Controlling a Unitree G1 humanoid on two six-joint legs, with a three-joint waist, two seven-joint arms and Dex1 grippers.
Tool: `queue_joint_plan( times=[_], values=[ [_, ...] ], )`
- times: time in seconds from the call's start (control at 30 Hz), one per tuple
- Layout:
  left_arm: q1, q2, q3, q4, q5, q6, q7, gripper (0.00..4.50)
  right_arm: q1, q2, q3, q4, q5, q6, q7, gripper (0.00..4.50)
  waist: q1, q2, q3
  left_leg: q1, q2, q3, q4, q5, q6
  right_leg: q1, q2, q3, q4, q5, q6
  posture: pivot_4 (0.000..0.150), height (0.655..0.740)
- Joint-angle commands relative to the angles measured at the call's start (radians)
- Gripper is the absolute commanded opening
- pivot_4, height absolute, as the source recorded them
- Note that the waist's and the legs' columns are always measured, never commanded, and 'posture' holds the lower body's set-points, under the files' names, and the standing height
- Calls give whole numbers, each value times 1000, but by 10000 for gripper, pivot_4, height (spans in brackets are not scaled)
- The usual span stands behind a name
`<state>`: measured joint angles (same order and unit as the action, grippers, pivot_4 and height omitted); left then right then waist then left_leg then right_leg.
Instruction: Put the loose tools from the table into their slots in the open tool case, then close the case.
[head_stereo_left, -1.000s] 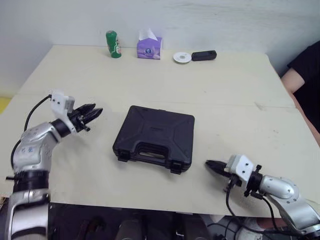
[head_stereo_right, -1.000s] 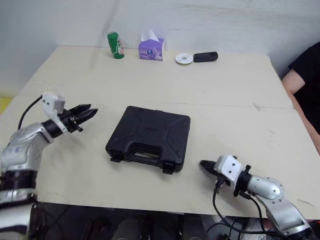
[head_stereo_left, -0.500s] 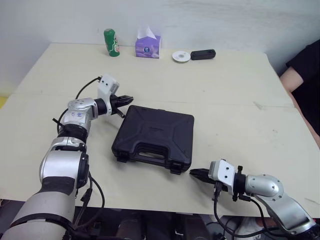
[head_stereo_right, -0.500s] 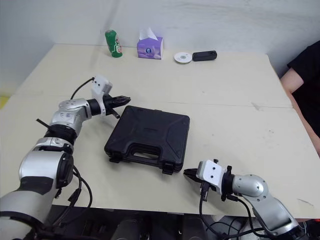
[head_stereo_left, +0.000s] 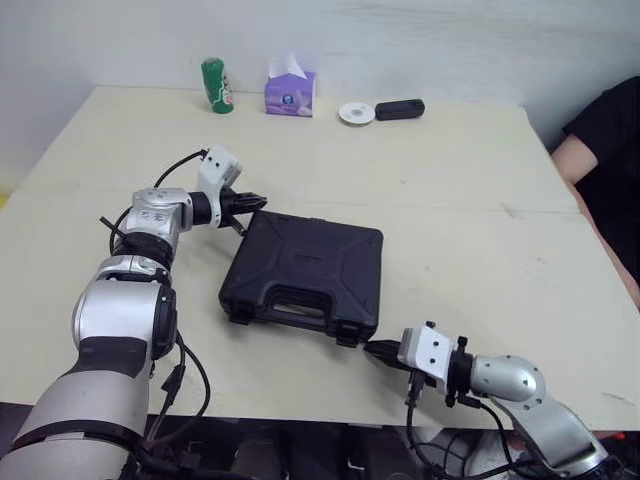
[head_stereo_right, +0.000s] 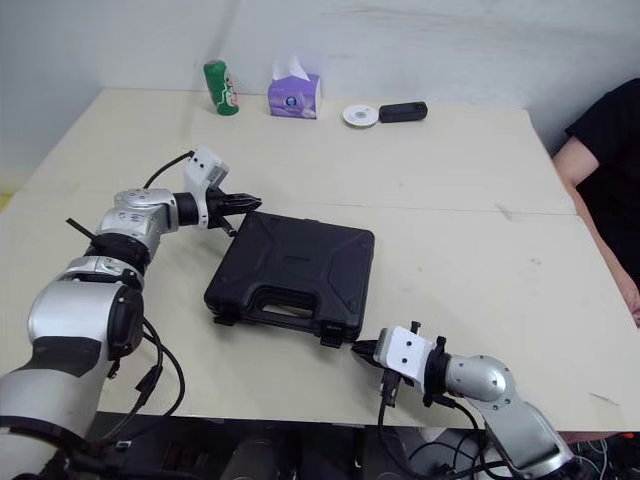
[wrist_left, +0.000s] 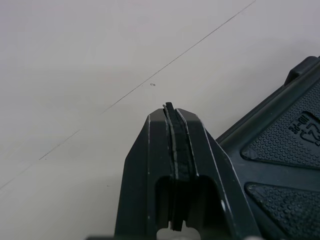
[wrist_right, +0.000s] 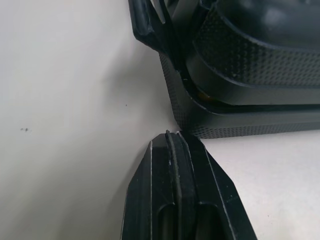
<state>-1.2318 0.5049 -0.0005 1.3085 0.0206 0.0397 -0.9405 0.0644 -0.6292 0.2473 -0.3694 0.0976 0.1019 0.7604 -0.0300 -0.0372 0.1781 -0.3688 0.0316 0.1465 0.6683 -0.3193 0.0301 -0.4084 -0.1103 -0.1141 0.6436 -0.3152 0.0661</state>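
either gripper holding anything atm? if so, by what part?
Nothing held. The left gripper and right gripper both have jaws shut empty, each tip beside a corner of the closed case.

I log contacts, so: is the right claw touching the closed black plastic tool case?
Cannot tell. The right wrist view puts the right claw at a corner of the black plastic tool case; neither gap nor contact shows plainly.

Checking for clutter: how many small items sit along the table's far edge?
4: green can, purple tissue box, white disc, black device, in a row from left to right. None looks hidden.
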Motion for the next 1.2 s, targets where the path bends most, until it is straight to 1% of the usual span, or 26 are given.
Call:
queue_joint_plan(
  times=[0.03, 0.17, 0.27, 0.43, 0.57, 0.73, 0.83, 0.97, 1.07, 1.13, 1.2],
  values=[
    [17, -18, -23, -1, 33, -40, -74, 1027, -2, 35, -16, 16, -36, 41, -69, 0, -2, -1, -1, 1, 0, 0, 0, 0, 0, 0, 0, 0, 0, 0, 0, 1500, 7400],
    [38, -10, -19, -6, 33, -33, -159, 1027, -6, 42, -42, 35, -50, 38, -93, 0, -2, -1, -1, 1, 0, 1, 0, 1, -1, -1, 0, 1, 0, 0, -1, 1500, 7400],
    [62, 4, -23, -19, 32, -22, -235, 1027, -30, 47, -54, 51, -49, 35, -92, 0, 2, -4, -2, 1, 0, 0, 0, 1, -1, 0, -1, 1, 0, 0, -1, 1500, 7400],
    [90, 24, -24, -55, 26, 10, -327, 1027, -68, 45, -72, 96, -59, 16, -97, 0, 8, -4, -4, 1, -2, 0, 2, 0, 0, 0, -3, 1, 1, 0, -1, 1500, 7400],
    [137, 52, -19, -128, 1, 45, -425, 1027, -112, 38, -86, 153, -70, -13, -101, 0, 6, -3, -3, -1, -2, 0, 3, -1, 1, -1, -3, 0, 1, 0, -1, 1500, 7400],
    [207, 69, -10, -243, -28, 96, -477, 1027, -143, 24, -107, 204, -76, -38, -96, 0, 3, -4, -3, -4, -1, 0, 4, -1, 1, -4, -2, 0, 4, 0, -1, 1500, 7400],
    [274, 73, -1, -350, -58, 132, -475, 1027, -150, 8, -117, 224, -80, -44, -88, 0, 3, -4, -3, -4, -1, 0, 6, -1, 2, -3, -3, 1, 3, 0, -1, 1500, 7400],
    [410, 64, 5, -598, -129, 256, -467, 1027, -157, -6, -123, 238, -93, -49, -92, 0, 3, -3, -2, -4, -1, -1, 6, -1, 2, -3, -4, 1, 3, 0, -1, 1500, 7400],
    [479, 58, 4, -730, -164, 323, -441, 1027, -162, -3, -128, 243, -98, -43, -99, 0, 4, -3, -2, -4, -1, -1, 6, -2, 2, -2, -4, 1, 4, 0, -1, 1500, 7400],
    [556, 39, 16, -819, -182, 356, -378, 1027, -167, -2, -123, 239, -113, -29, -106, 0, 4, -2, -3, -4, -1, -2, 7, -2, 2, -1, -4, 1, 3, 0, -1, 1500, 7400],
    [601, 31, 32, -866, -197, 406, -320, 1027, -170, -8, -117, 227, -136, -3, -115, 0, 4, -2, -3, -2, -1, -2, 7, -2, 3, 0, -4, 1, 3, 0, -1, 1500, 7400]
  ],
)
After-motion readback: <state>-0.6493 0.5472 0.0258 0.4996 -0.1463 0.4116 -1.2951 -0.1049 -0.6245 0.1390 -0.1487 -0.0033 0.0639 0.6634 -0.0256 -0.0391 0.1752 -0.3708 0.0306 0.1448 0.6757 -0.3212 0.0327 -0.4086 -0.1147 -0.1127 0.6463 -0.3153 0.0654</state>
